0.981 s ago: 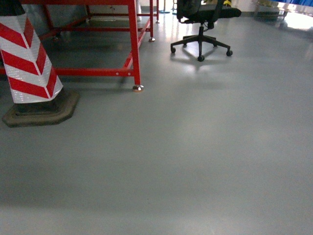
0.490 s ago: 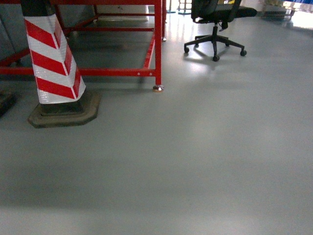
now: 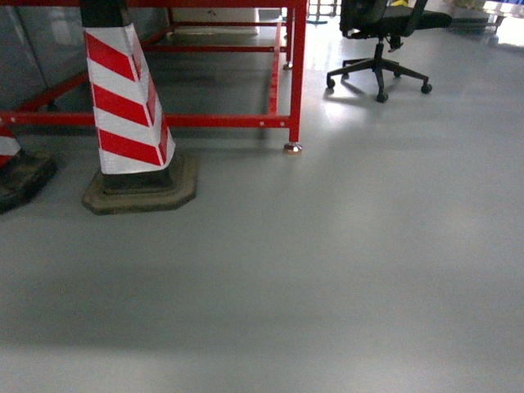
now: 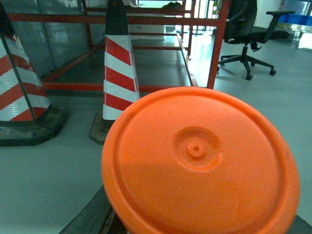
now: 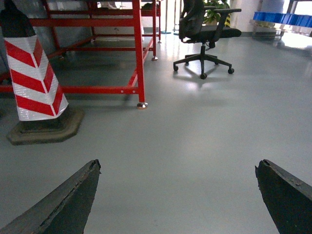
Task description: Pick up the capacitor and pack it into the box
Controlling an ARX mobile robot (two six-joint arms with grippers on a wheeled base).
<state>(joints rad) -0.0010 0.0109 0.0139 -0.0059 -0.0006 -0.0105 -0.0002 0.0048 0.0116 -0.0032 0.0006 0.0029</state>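
no box is in view, but picking looks done: the right claw [image 5: 178, 195] gapes empty over bare floor [image 3: 344, 270], the left claw holds the capacitor, an orange disc [image 4: 200, 161].

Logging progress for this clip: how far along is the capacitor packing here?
Picking looks done: no box shows in any view, but grey floor, striped cones, an office chair and a red frame do. In hand: the right tool is open and empty; the capacitor, an orange disc, fills the left wrist view, hiding the left tool. Packing remains.
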